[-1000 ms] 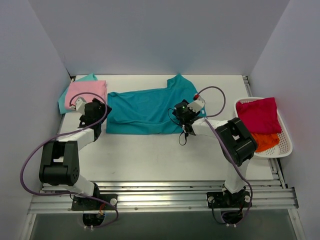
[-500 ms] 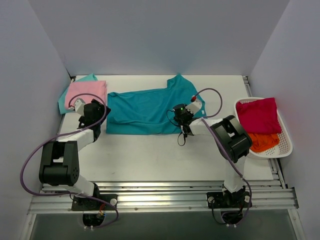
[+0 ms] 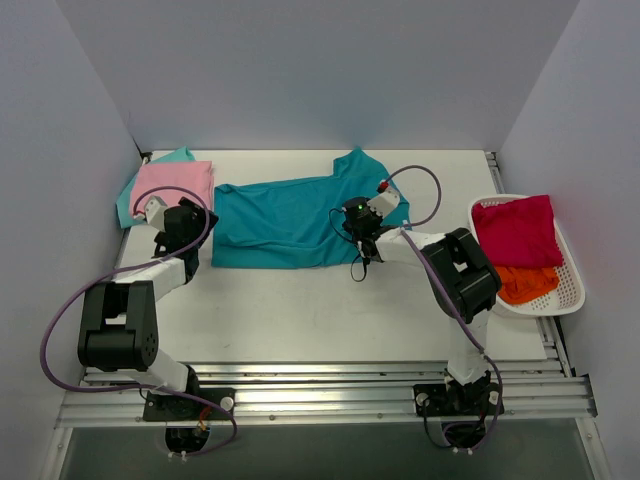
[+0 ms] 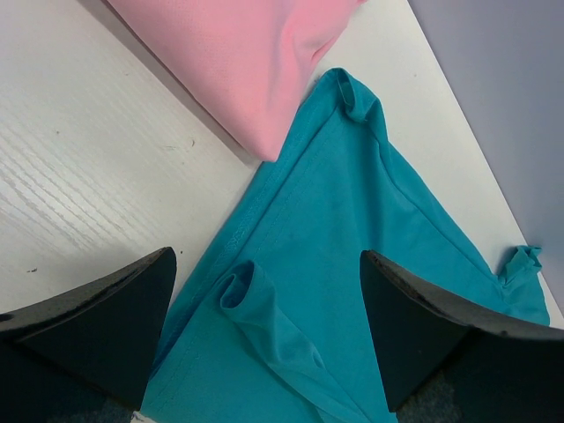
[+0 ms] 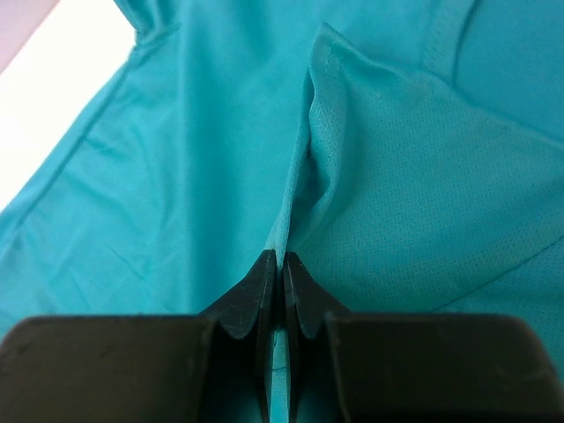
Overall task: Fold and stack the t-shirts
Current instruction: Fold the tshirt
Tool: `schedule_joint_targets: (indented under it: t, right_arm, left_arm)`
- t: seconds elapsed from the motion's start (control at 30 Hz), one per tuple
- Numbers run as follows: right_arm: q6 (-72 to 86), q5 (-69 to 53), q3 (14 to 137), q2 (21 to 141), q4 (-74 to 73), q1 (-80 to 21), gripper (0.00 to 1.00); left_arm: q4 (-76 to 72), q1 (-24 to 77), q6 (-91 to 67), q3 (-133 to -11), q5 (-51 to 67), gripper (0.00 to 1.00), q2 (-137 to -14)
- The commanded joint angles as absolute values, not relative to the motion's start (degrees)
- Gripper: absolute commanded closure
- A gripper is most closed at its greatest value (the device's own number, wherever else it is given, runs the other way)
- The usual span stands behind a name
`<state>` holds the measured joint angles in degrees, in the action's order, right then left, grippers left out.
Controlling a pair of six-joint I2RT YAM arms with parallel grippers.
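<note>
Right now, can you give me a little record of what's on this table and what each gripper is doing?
Centre: large teal t-shirt, spread out
Far left: pink t-shirt, folded, atop mint t-shirt
Basket: crimson t-shirt over orange t-shirt
Left gripper: open, above teal cloth
Right gripper: shut on a teal fold

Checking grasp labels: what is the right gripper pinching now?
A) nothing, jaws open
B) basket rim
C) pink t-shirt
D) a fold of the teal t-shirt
D: in the right wrist view the right gripper is shut on a raised fold of the teal t-shirt.
</note>
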<state>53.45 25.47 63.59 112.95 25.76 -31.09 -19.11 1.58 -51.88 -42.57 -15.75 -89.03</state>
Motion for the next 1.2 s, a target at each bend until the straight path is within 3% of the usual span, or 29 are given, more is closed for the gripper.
schedule_joint_targets:
  t: [0.0,0.07,0.17,0.2,0.27,0.37,0.43,0.7,0.93,1.17]
  right_arm:
    - [52.12,26.89,68.55,113.63,23.74,-30.67,1.00]
    - [51.77,26.81,71.09,114.78,22.94,-30.50,1.00]
    - [51.15,26.89,74.08,117.68,21.36,-30.15,0.89]
    - [50.98,26.89,76.18,119.43,20.84,-30.06,0.80]
    - [50.71,26.90,77.86,122.06,20.22,-29.62,0.72]
    - [50.54,26.72,81.64,125.49,18.81,-28.83,0.44]
    - [50.54,26.81,84.37,126.82,17.76,-28.39,0.39]
    - [47.73,26.90,87.01,123.14,18.46,-23.83,0.37]
    - [42.11,25.75,93.06,120.49,19.42,-20.05,0.36]
    - [39.64,17.42,109.14,133.93,18.63,-13.90,0.36]
  left_arm:
    - [-22.59,0.88,-51.15,-42.80,-14.77,0.06,-89.65]
    - [-22.67,0.62,-51.24,-42.80,-14.59,0.06,-89.82]
    - [-22.68,0.35,-51.24,-42.89,-14.50,0.06,-89.82]
    - [-22.76,0.26,-51.24,-42.89,-14.41,0.06,-89.82]
    - [-23.02,0.26,-51.24,-42.80,-14.33,0.06,-89.82]
    - [-23.47,0.26,-51.24,-42.71,-14.06,0.06,-90.09]
    - [-23.64,0.26,-51.07,-42.89,-13.97,0.06,-90.44]
    - [-25.22,0.26,-49.31,-46.92,-11.96,0.06,-92.54]
    - [-17.17,0.26,-43.34,-67.12,-1.77,0.06,-106.31]
    - [-4.66,-2.11,-41.74,-92.00,4.74,0.06,-123.38]
